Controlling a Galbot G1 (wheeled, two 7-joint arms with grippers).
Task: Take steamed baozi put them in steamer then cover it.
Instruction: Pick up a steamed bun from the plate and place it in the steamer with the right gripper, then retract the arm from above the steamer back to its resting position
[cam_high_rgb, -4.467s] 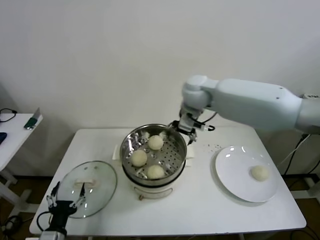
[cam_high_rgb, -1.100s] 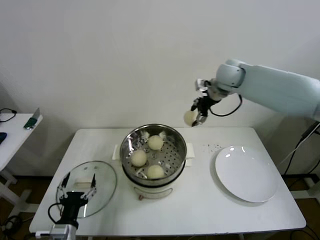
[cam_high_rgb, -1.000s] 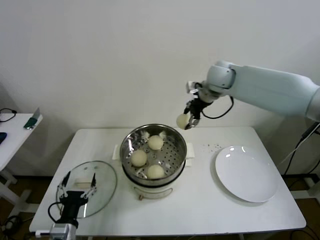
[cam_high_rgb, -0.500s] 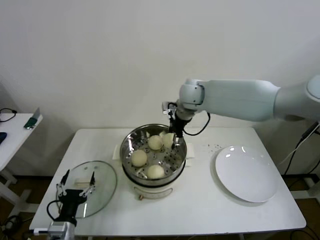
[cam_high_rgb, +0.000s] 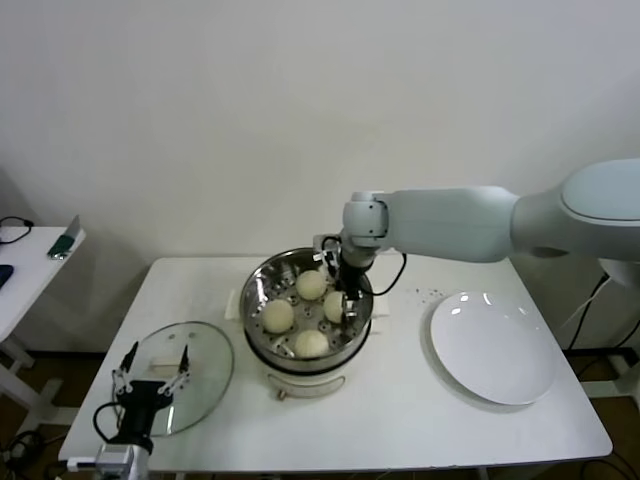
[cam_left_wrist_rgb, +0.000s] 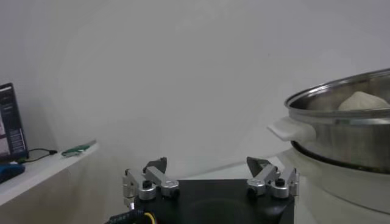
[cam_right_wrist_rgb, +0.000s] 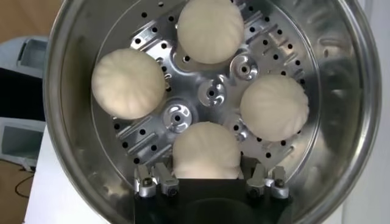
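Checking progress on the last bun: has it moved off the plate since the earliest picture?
Yes. It left the white plate and now sits in the steamer, between the right gripper fingers.

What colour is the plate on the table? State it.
White, plain and glossy: the plate shows best in the head view.

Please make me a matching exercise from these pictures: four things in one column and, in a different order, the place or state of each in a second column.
Things:
1. glass lid
2. white plate
3. steamer
4. left gripper

Places or states:
a. holds four baozi
b. empty, on the table, to the steamer's right
c. lying flat on the table, to the steamer's left
d. open, over the lid's near edge

Pairs: 1-c, 2-b, 3-a, 4-d
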